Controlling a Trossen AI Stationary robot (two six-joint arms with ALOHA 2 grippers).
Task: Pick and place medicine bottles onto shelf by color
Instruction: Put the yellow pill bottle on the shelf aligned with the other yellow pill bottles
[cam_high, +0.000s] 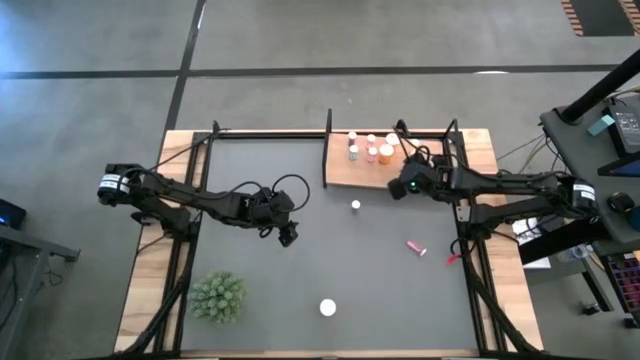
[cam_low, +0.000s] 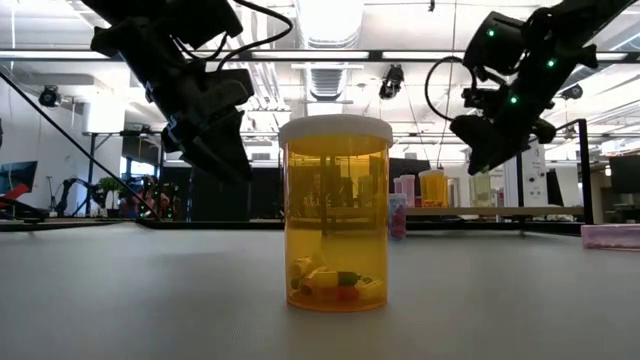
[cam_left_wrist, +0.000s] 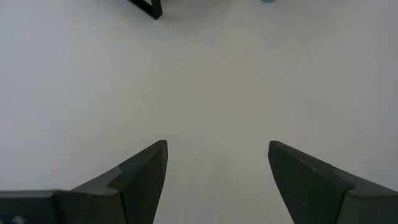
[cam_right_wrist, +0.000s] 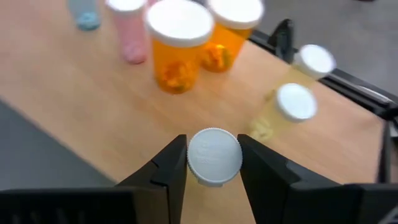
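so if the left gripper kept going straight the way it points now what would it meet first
Probably just the bare grey mat: the open left gripper looks down at empty surface between its fingers. No bottle shows in that line, though depth is hard to judge.

place: big robot lab | signs: bare grey concrete floor (cam_high: 400, 40) | long ceiling lights (cam_low: 330, 20) | desk with gear (cam_high: 610, 130) | more machines far behind (cam_low: 70, 190)

Desk (cam_high: 150, 290) with dark grey mat (cam_high: 260, 190). Wooden shelf (cam_high: 345, 172) directly under right tool (cam_right_wrist: 212, 163); orange bottles (cam_right_wrist: 177, 46), pink bottle (cam_right_wrist: 129, 34), yellow bottles (cam_right_wrist: 292, 106) standing ahead of that tool. On mat: plant (cam_high: 218, 297), orange bottle (cam_low: 335, 215), fallen pink bottle (cam_high: 416, 246), small bottle (cam_high: 355, 205).
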